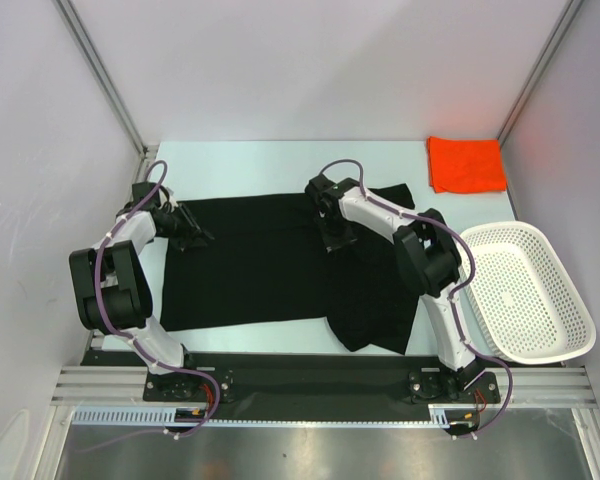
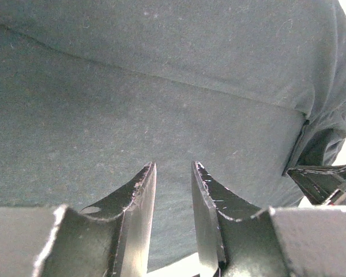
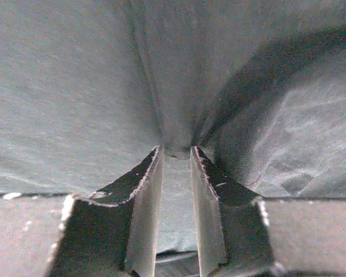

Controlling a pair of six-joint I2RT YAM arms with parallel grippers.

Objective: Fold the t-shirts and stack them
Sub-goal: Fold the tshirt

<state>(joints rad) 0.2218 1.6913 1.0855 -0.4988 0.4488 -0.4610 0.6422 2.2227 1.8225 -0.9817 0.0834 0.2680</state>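
Black t-shirt (image 1: pixel 250 260) lies spread on the desk (image 1: pixel 280 160) left of the basket (image 1: pixel 540 355), fold 1 seemingly underway: right fingers (image 3: pixel 141 190) pinch its cloth, left fingers (image 2: pixel 135 196) I cannot tell; next, carry that edge across evenly.

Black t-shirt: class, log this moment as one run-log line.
black cloth t-shirt spread | left gripper at edge, grip unclear | right gripper pinching it | orange-red cloth shirt folded, far-right
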